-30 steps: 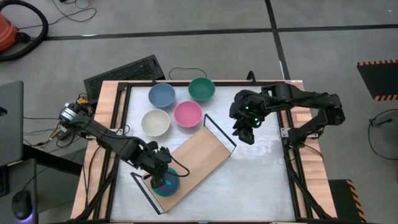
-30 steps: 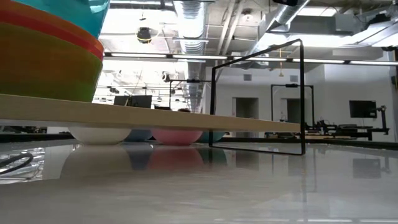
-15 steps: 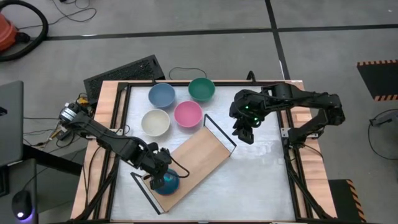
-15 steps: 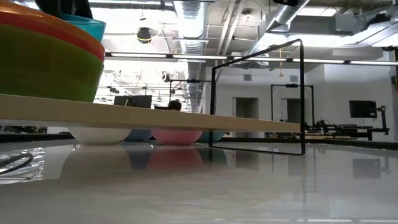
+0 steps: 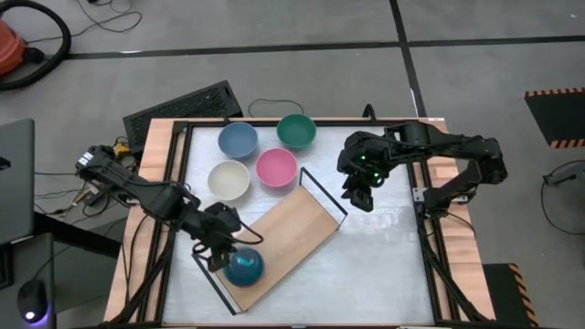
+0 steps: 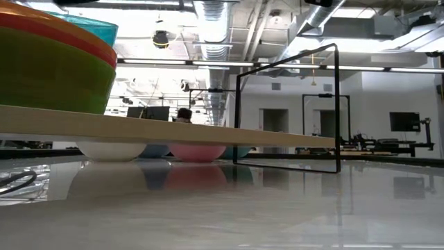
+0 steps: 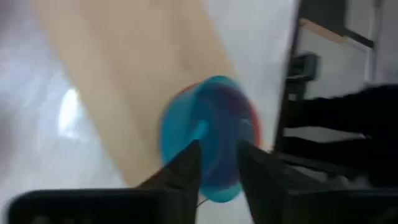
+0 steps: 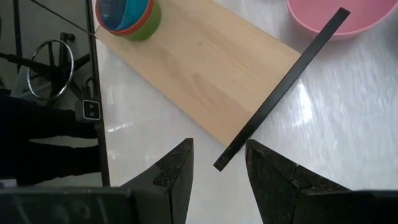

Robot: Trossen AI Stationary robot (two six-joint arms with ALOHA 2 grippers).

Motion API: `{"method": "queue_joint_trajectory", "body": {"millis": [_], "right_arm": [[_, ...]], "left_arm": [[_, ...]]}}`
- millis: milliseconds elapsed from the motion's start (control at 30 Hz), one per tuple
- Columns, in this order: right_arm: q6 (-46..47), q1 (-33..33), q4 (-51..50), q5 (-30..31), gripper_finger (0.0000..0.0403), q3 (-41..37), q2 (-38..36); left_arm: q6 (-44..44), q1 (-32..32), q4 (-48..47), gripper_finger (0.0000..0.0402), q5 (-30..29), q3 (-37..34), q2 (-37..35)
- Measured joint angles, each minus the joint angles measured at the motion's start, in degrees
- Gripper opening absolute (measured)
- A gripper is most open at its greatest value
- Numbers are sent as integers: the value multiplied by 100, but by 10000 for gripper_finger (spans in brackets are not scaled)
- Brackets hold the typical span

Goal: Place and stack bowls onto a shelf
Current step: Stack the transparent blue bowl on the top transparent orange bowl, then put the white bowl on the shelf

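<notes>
A stack of small bowls (image 5: pixel 244 266) stands on the near-left end of the light-wood shelf (image 5: pixel 292 230): cyan on top, red under it, lime green lowest (image 6: pixel 48 69). No magenta bowl shows. My left gripper (image 5: pixel 225 252) is open above the stack and clear of it; the cyan bowl (image 7: pixel 208 140) shows beyond its fingers. The blue (image 5: pixel 238 139), teal (image 5: pixel 296 130), cream (image 5: pixel 228 179) and pink (image 5: pixel 276 167) bowls rest on the table at the far side. My right gripper (image 5: pixel 358 197) hangs open and empty beyond the shelf's far-right end (image 8: pixel 217 168).
Black wire loop frames stand at the shelf's far-right end (image 5: pixel 324 194) and its near-left end (image 5: pixel 212 277). The shelf lies slantwise on the white table. A dark keyboard (image 5: pixel 178 105) lies off the far-left corner. The white tabletop (image 5: pixel 384 265) right of the shelf is bare.
My left gripper has lowered the cyan bowl into the stack on the red one, let go of it, and risen. The cyan bowl now sits nested on the stack. My right arm has kept still.
</notes>
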Motion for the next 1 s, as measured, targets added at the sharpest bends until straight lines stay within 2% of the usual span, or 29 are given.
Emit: {"method": "queue_joint_trajectory", "body": {"millis": [100, 167, 267, 433, 600, 800, 933, 1000], "right_arm": [[0, 0, 1, 0, 171, 0, 0], [0, 0, 5, 0, 171, 0, 0], [0, 0, 3, 0, 171, 2, 0], [2, 0, 1, 0, 171, 3, 0], [2, -2, 3, 0, 171, 4, 0], [0, -2, 1, 0, 171, 4, 0], [-21, -19, 3, 0, 171, 4, 0], [-113, -38, 3, 0, 171, 4, 0]], "left_arm": [[220, 46, 140, 24, 47, 0, 30], [259, 128, 154, 9, 43, -23, 107], [392, 174, 291, 3, 103, -302, 184], [186, 166, 1015, 0, 649, -1121, 136], [51, 170, 1343, 0, 659, -1475, 130], [73, 272, 1702, 0, 1042, -1550, 130], [66, 422, 1572, 0, 1168, -1388, 7], [108, 596, 1304, 0, 1036, -1243, -166]]}}
